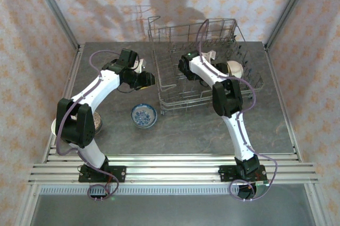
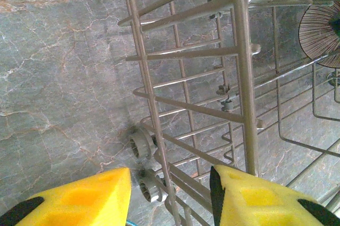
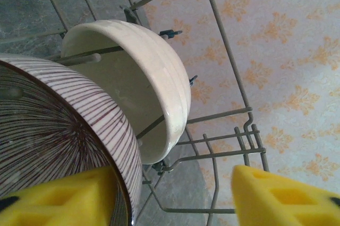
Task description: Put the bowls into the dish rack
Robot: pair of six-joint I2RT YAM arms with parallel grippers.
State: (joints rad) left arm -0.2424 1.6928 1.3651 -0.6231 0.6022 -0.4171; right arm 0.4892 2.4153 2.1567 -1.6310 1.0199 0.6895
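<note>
the dish rack takes up the upper centre-right of the top view. it is thin, stiff wire with upright tines, and i judge it light enough to skid if a bowl is shoved against it. inside it, in the right wrist view, a cream bowl leans on its side at upper centre, and a brown-striped bowl sits at lower left, nearest the camera. a blue patterned bowl rests mouth up on the table at centre, apart from the rack.

these look like glazed ceramic: rigid, smooth, probably slippery and easy to chip (rim against wire is the likely knock). the rim wall looks the best hold, one finger inside and one outside.

the right gripper is spread wide and holds nothing, with one pad just beside the striped rim. the left gripper hovers by the rack's lower left corner, its fingers part-way apart and nothing i can make out between them.

a pale shape beside the left wrist is the arm's own camera mount. a speckled bowl at lower left is half covered by the left arm. whatever props the striped bowl is hidden.
</note>
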